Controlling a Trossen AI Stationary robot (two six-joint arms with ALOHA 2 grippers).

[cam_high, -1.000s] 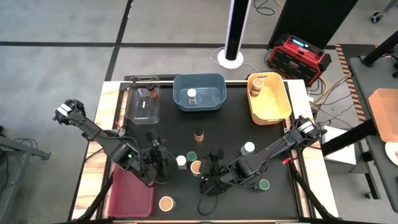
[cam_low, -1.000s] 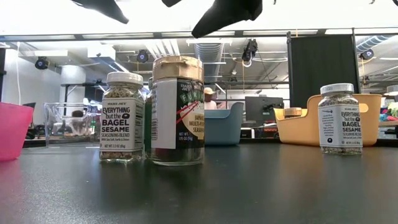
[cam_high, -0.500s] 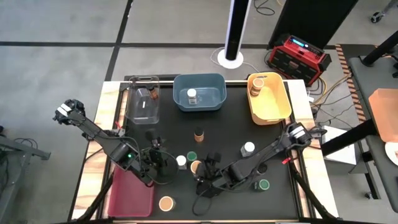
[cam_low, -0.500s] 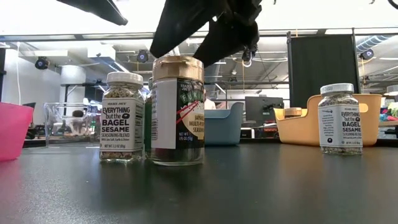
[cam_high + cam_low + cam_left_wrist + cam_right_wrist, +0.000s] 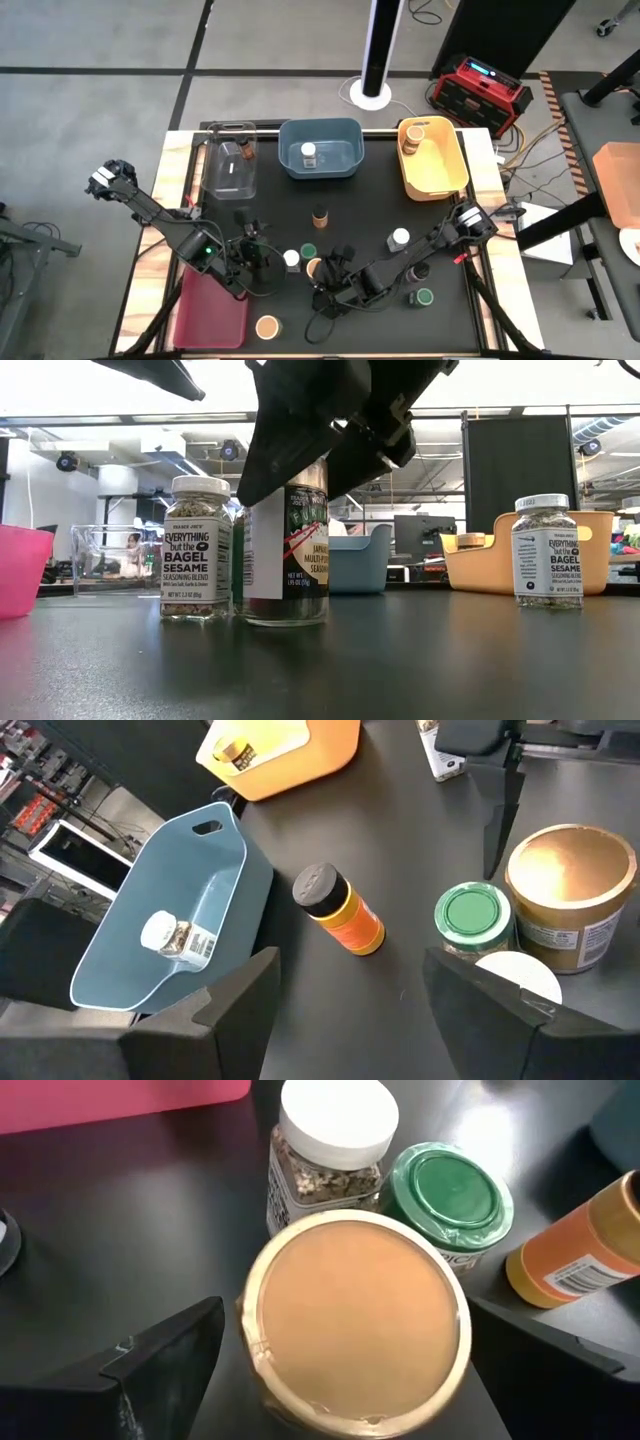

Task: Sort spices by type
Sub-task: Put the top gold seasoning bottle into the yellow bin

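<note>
Right gripper has come down, jaws open around the tan-lidded jar; left gripper unmoved, jaws open.

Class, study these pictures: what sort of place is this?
Probably a robotics lab or workshop: a black work table fitted with two arms, sorting bins such as the blue bin, and a ceiling with exposed ducts behind.

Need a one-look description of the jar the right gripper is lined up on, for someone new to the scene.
Start at the black table and find the cluster of three jars touching near its front centre, below the blue bin. The open right gripper straddles the target there: the tan-lidded jar. It is the widest of the three, beside a white-lidded jar and a green-lidded jar.
</note>
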